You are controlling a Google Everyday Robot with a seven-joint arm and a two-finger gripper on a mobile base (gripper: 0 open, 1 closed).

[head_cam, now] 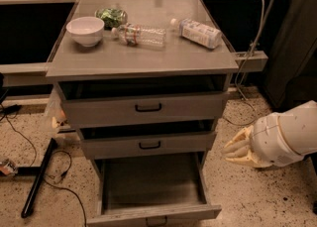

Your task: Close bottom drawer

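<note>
The bottom drawer (153, 214) of the grey wood-grain cabinet (148, 60) is pulled far out, and its empty inside faces up. Its front panel lies at the bottom edge of the view, with the black handle (156, 219) partly cut off. The middle drawer (148, 144) and top drawer (147, 108) each stand out a little. My gripper (237, 149) is to the right of the cabinet, at about the middle drawer's height. Its cream tips point left toward the cabinet and touch nothing.
On the cabinet top lie a white bowl (85, 30), a green can (112, 16), a clear bottle (141, 35) and a white bottle (198, 31). A black bar (37, 179) and cables lie on the floor at left. A cable hangs at right (252, 42).
</note>
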